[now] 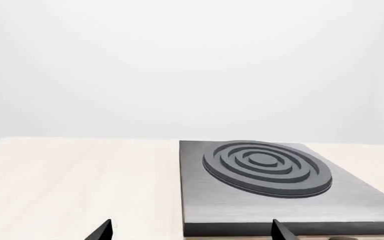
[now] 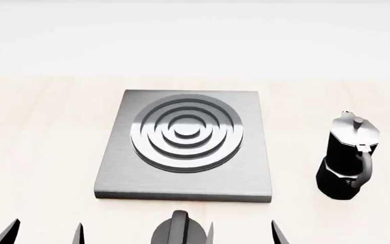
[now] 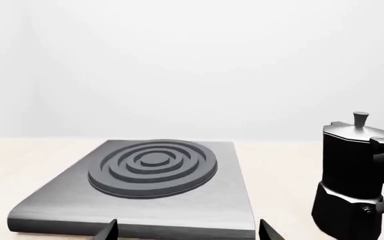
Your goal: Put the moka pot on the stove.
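Moka pot [image 2: 347,157] is standing upright on the desk [image 2: 39,142], to the right of the stove [image 2: 249,178] and clear of its edge, with its curved handle turning toward the robot in the head view. Nothing is touching it. The right end effector [image 2: 242,235] is hanging low at the near edge of the desk with its two fingertips spread apart and nothing between them; the left end effector [image 2: 46,234] is sitting likewise, fingertips parted and empty. Between them, a round black knob [image 2: 180,230] is resting just in front of the stove's near edge.

The step in hand looks to be the reach for the pot, and the right arm seems the natural one, being nearer. To do it well, I would judge that the end effector should be travelling to the right and forward, staying wide, then closing on the narrow waist or the handle rather than the faceted upper body, where a pinch could slip. A gentle approach matters, since a tall, narrow pot may tip if nudged. The lift then needs to clear the raised ring burner [image 2: 185,133] before setting down at its centre.

As for contents, the pot's lid is shut, so whatever is inside cannot be seen. The burner is carrying nothing.
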